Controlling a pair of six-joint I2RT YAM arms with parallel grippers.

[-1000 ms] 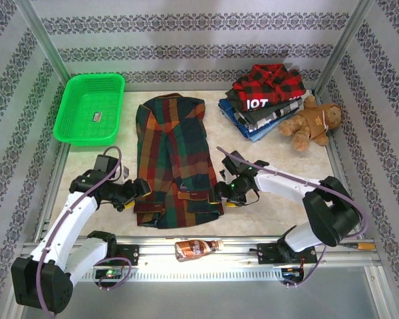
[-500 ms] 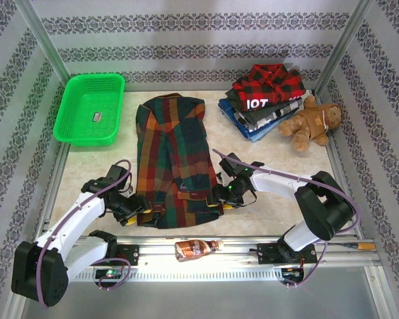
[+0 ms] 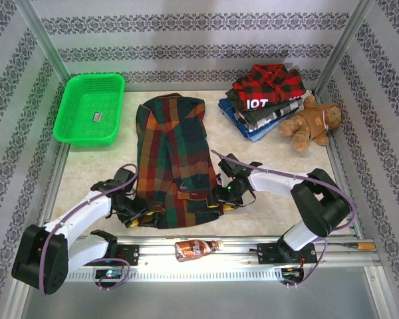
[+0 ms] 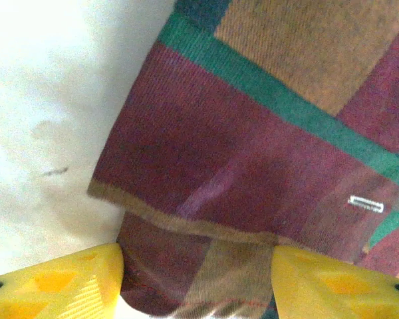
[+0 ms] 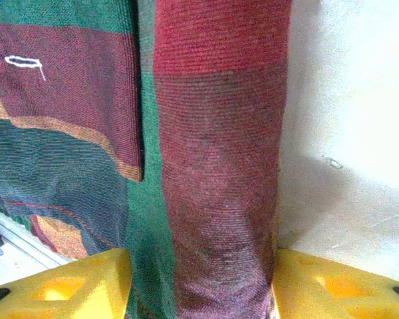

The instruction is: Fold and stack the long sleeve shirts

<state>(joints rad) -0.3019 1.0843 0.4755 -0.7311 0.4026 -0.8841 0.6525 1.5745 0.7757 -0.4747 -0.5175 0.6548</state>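
Tabletop (image 3: 86, 166) holds plaid shirt (image 3: 169, 149), near corners straddled by left end effector (image 4: 196, 256) and right end effector (image 5: 203, 256), both parted.

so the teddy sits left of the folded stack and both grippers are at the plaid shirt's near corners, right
No, the top view shows the teddy right of the stack. The left gripper and right gripper are at the plaid shirt's near corners.

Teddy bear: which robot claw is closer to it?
Right. The right gripper is at the plaid shirt's corner on the teddy bear's side; the left gripper at the opposite corner.
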